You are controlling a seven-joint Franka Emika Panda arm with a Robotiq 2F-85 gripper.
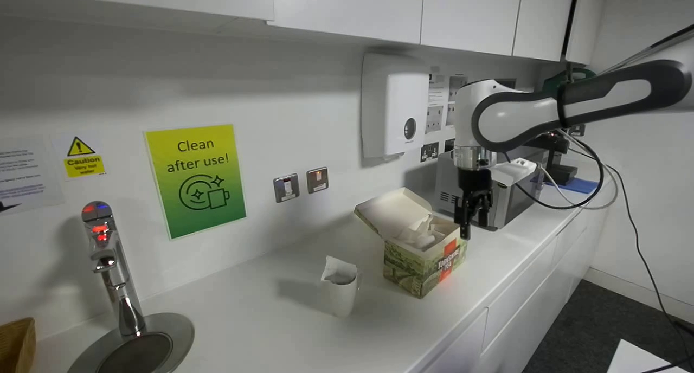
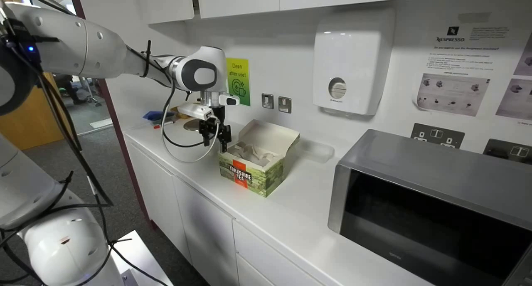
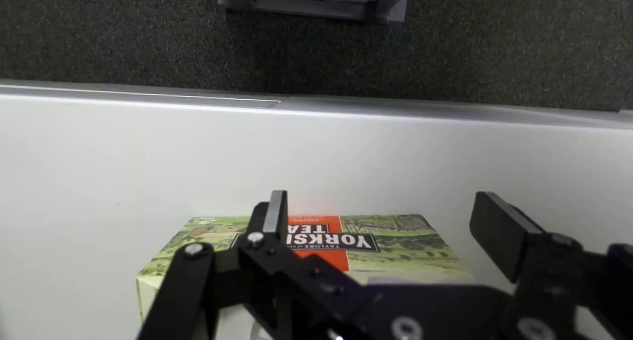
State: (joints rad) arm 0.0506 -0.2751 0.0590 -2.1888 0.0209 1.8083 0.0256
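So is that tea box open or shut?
Open: in both exterior views the tea box has its lid raised, with pale wrapping showing inside.

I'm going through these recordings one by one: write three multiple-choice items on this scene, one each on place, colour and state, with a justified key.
1. Where does the tea box stand?
A) On the microwave
B) On the counter
C) On the floor

2. What colours fill the background of the "Clean after use!" sign?
A) Red and white
B) Blue and grey
C) Yellow and green

3. How is the gripper?
A) Open
B) Shut on the tea box
C) Shut on nothing

1 B: both exterior views show its base there.
2 C: yellow at the top shades into green below.
3 A: the wrist view shows its fingers wide apart.
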